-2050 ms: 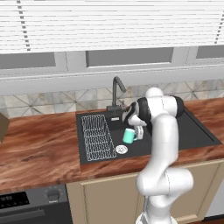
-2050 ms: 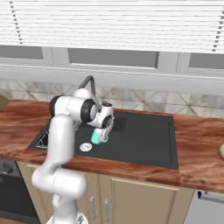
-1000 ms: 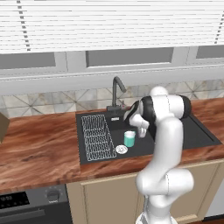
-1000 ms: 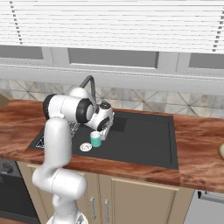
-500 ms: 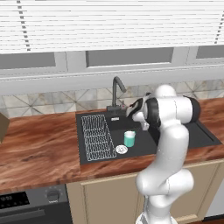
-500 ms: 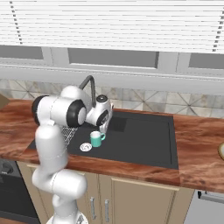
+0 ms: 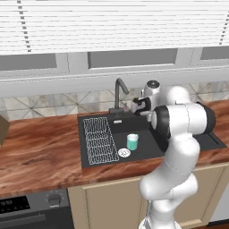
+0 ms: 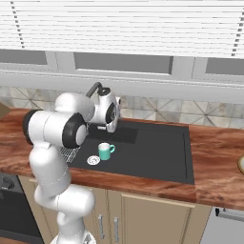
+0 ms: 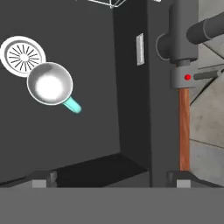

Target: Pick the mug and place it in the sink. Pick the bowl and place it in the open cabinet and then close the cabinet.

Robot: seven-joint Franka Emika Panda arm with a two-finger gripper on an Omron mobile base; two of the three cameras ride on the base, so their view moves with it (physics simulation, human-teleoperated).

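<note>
Standing upright in the sink (image 7: 147,150), the mug (image 7: 132,142) is sitting just beside the drain (image 7: 124,153); the gripper (image 9: 109,177) is hanging spread above, gripping nothing.

We see white blinds (image 7: 112,24) hanging over a wide window, a patterned tile backsplash (image 7: 58,103) beneath it, and a reddish wood-grain bench (image 7: 40,150) running across. Below we spot beige lower cabinets (image 8: 152,214) and a dark oven front (image 7: 27,210).
</note>
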